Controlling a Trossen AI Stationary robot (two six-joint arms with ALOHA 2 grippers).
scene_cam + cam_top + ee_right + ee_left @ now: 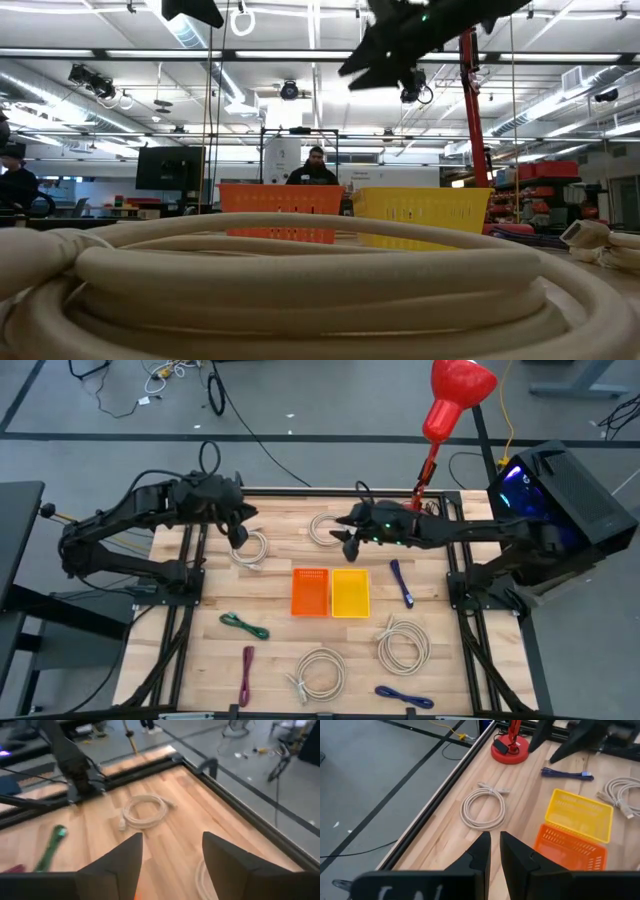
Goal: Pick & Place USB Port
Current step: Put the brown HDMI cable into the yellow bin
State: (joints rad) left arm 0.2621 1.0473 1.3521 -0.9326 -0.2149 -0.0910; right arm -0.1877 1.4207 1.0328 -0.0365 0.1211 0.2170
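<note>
Several coiled cables lie on the wooden table. A white coil [250, 548] lies at the far left and another white coil [325, 528] at the far middle. An orange basket [310, 591] and a yellow basket [350, 592] stand side by side at the centre. My left gripper [238, 530] hovers above the far-left coil, its fingers [495, 852] shut and empty. My right gripper [345, 532] [385, 60] hovers beside the far-middle coil, open and empty [172, 855]. In the low view it is high above the baskets.
A blue cable [402, 582] lies right of the yellow basket. A green cable [245, 625], a maroon cable [246, 675], two white coils [320, 672] [403, 643] and another blue cable [405, 697] lie nearer the front. A red lamp [452, 395] stands at the far edge. People are in the room behind [316, 168].
</note>
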